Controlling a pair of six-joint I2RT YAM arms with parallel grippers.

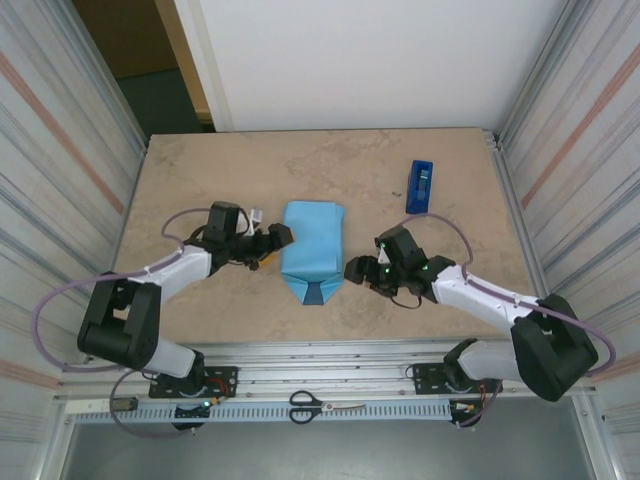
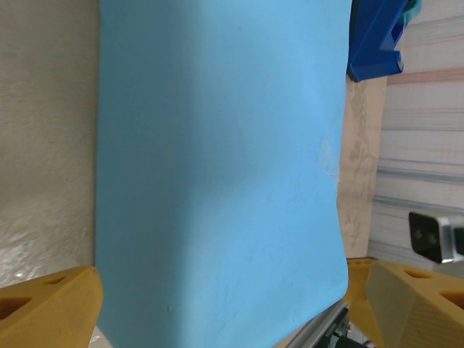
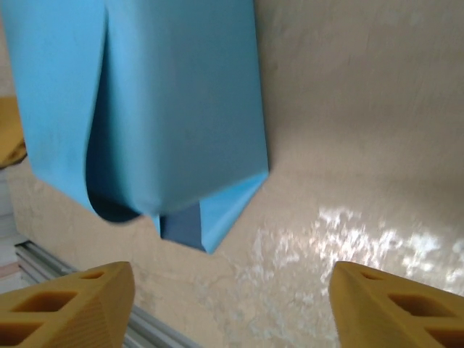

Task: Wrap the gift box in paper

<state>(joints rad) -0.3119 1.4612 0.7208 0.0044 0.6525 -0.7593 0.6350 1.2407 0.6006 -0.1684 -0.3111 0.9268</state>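
Paper [image 1: 312, 248]: is lying mid-table [image 1: 200, 180] as a flat parcel, sky-blue face out. Its near end is tapering to a point and showing navy underside.
Left gripper [image 1: 273, 248]: is sitting just beside the parcel's left edge, fingers [image 2: 51, 308] spreading wide, holding nothing.
Right gripper [image 1: 362, 264]: is sitting near the right edge, jaws parted, gripping nothing.
Tape dispenser [image 1: 421, 186]: is standing far right, well apart.
Bare tabletop is lying beyond the parcel's far edge.

Smooth, matt sky-blue paper [image 1: 311, 245], with darker navy face at its 6 o'clock fold. Beige table [image 1: 220, 170] like polished stone, softly shiny. Glossy blue plastic tape dispenser [image 1: 421, 186] at 2 o'clock from the paper. Striped fabric walls [image 1: 60, 150].
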